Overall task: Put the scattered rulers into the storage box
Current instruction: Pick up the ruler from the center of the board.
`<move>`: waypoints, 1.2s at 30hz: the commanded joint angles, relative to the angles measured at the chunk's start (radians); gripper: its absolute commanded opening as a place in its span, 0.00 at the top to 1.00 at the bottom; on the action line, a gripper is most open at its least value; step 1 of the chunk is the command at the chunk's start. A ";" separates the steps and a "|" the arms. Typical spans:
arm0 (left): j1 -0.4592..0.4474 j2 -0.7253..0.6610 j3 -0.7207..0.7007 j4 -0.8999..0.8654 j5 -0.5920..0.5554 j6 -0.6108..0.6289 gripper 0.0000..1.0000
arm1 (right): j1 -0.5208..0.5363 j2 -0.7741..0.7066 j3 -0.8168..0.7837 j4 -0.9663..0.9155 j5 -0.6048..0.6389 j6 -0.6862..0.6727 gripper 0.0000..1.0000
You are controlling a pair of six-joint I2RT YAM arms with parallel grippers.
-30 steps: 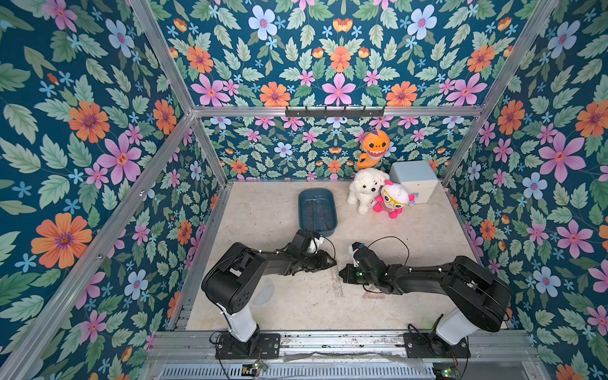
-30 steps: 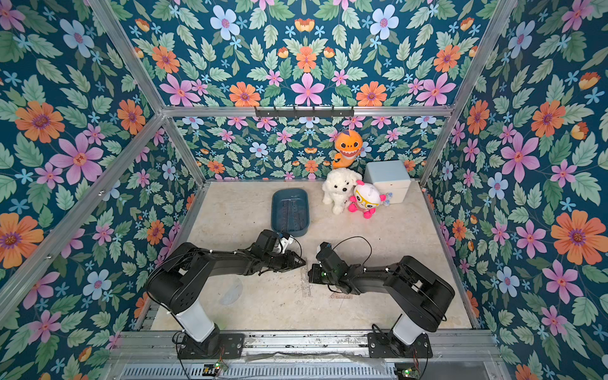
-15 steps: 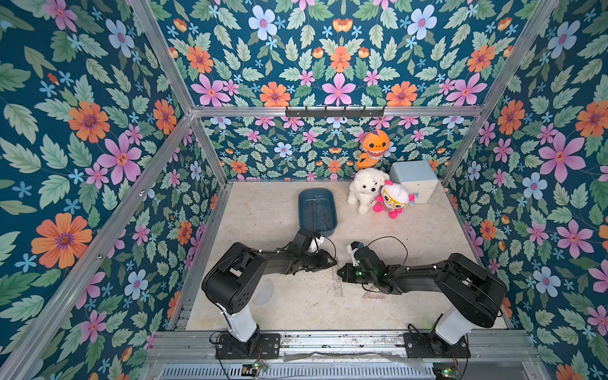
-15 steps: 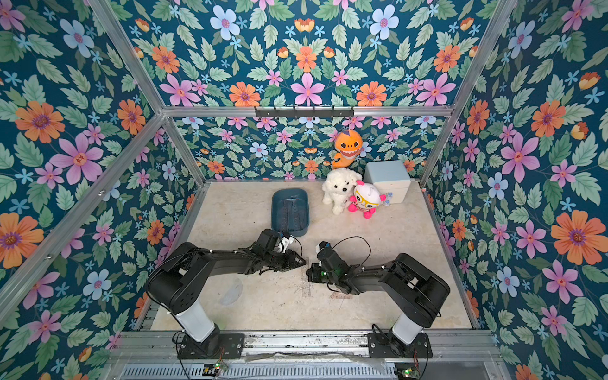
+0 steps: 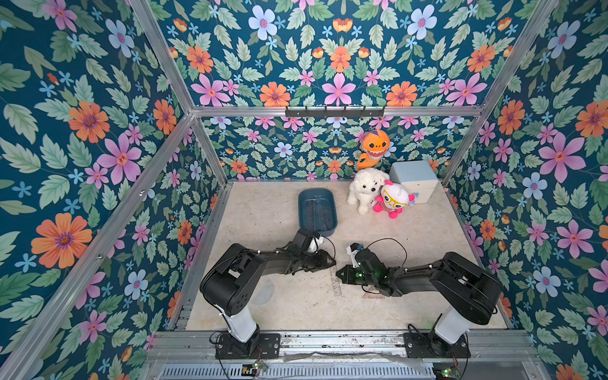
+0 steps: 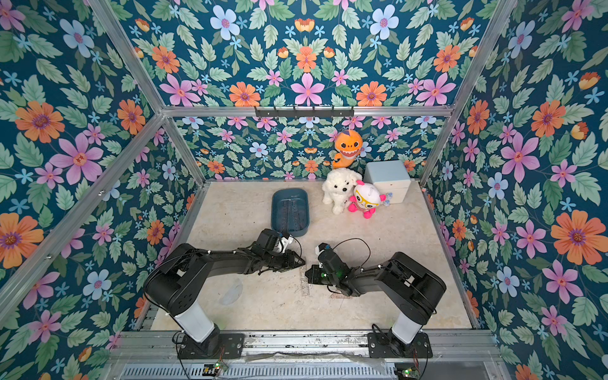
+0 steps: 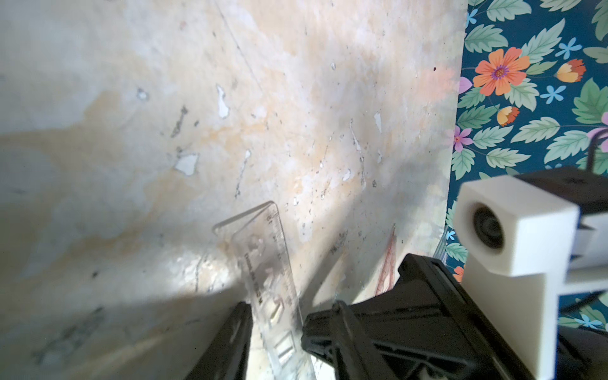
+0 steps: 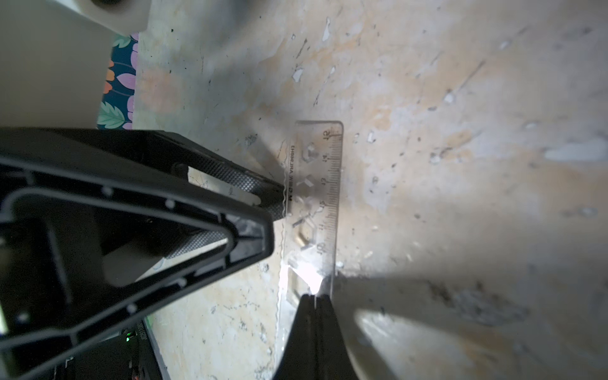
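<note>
A clear straight ruler [image 5: 336, 283] [image 6: 306, 286] lies flat on the table between the two arms. My left gripper [image 5: 332, 263] [image 7: 276, 329] is low over its far end with the jaws apart. The ruler [image 7: 263, 250] runs between its fingers, and one fingertip [image 8: 279, 197] touches the wavy edge. My right gripper [image 5: 339, 273] [image 8: 314, 297] is shut, its tips resting on top of the ruler [image 8: 316, 184]. A pinkish set square [image 5: 373, 294] [image 7: 388, 263] lies by the right arm and a clear protractor [image 5: 265, 291] by the left arm. The teal storage box [image 5: 317, 191] stands behind, with rulers inside.
A white plush dog [image 5: 365, 190], a pink and white doll [image 5: 393, 200], an orange plush shark [image 5: 373, 148] and a pale blue cube container [image 5: 414, 181] stand at the back right. Flowered walls close in the table on three sides.
The right gripper has edged slightly left toward the left gripper. The left arm and the ruler have hardly moved.
</note>
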 commanded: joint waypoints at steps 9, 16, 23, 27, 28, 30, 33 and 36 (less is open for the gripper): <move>-0.009 0.028 -0.025 -0.087 -0.054 -0.007 0.54 | -0.004 0.026 -0.024 -0.031 0.003 0.006 1.00; -0.023 0.053 -0.014 -0.082 -0.053 -0.005 0.55 | -0.008 0.032 -0.027 -0.017 -0.003 0.010 1.00; -0.024 0.058 -0.016 -0.076 -0.045 -0.007 0.60 | -0.008 0.037 -0.036 -0.006 -0.002 0.012 1.00; -0.033 0.059 -0.015 -0.069 -0.040 -0.008 0.66 | -0.008 0.041 -0.038 0.001 -0.003 0.013 1.00; -0.037 0.061 -0.012 -0.068 -0.040 -0.007 0.68 | -0.008 0.040 -0.039 0.002 -0.003 0.014 1.00; -0.045 0.065 -0.009 -0.068 -0.038 -0.007 0.72 | -0.008 0.043 -0.039 0.004 -0.003 0.013 1.00; -0.050 0.063 -0.007 -0.071 -0.040 -0.005 0.78 | -0.009 0.051 -0.043 0.011 -0.003 0.015 1.00; -0.052 0.061 -0.009 -0.077 -0.043 0.000 0.84 | -0.009 0.058 -0.047 0.022 -0.006 0.018 1.00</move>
